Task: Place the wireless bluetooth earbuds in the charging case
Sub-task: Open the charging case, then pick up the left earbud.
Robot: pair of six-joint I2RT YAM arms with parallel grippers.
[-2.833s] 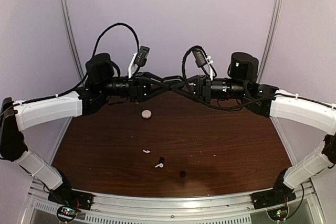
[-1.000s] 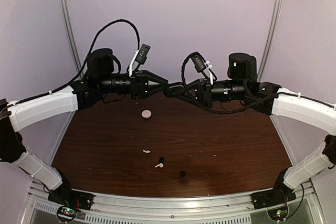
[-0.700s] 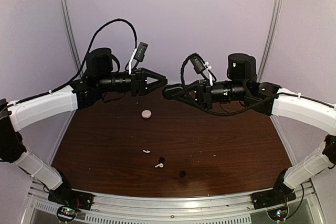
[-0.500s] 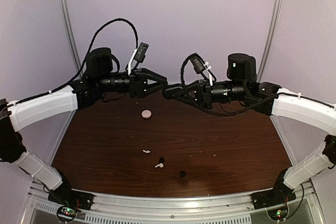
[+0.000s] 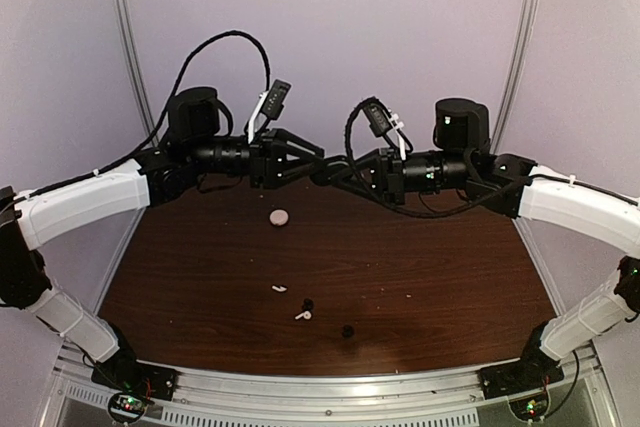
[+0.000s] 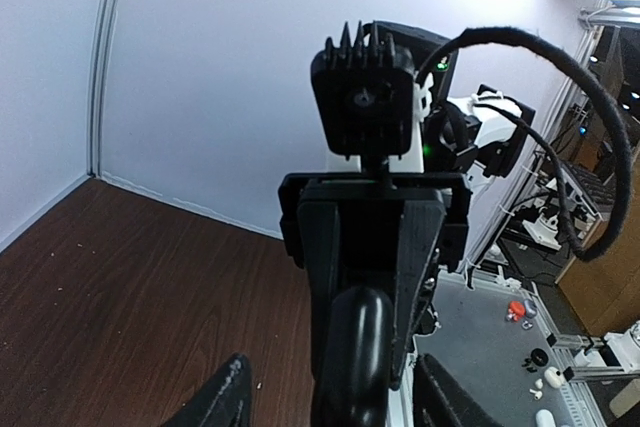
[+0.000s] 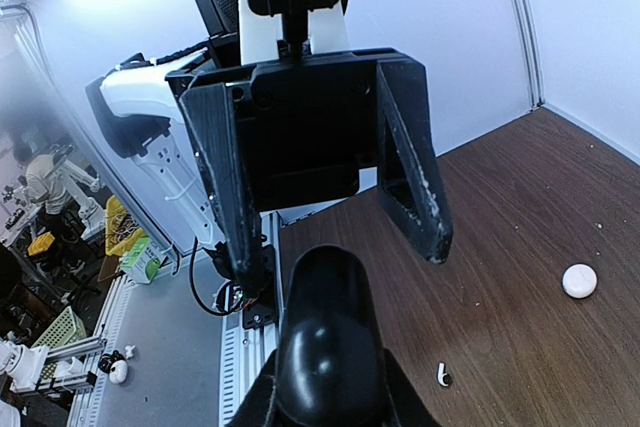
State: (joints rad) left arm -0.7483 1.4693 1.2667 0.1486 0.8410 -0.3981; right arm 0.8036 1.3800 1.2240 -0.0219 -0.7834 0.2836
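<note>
While both arms are raised high over the far side of the brown table (image 5: 450, 257), their tips meet nose to nose in mid-air. The right gripper (image 5: 325, 174) is clamped on the charging case (image 7: 325, 347), a glossy black pebble that it holds out toward the other arm. The case looks closed, though its seam cannot be made out. The left gripper (image 5: 312, 163) faces it with its jaws spread wide, one finger (image 7: 410, 167) on each side of the case's free end, gripping nothing.

The case is probably held aloft like this so that one arm steadies it while the other works on the lid, which likely has to open before anything can go in.

Down on the table, near the front edge and well apart from the case, lie the two tiny black earbuds (image 5: 307, 304) (image 5: 347, 330). Beside them are two white stemmed earbuds (image 5: 279, 288) (image 5: 302, 315), which are not wanted. A pale pink round case (image 5: 278, 217) sits farther back, below the grippers.
</note>
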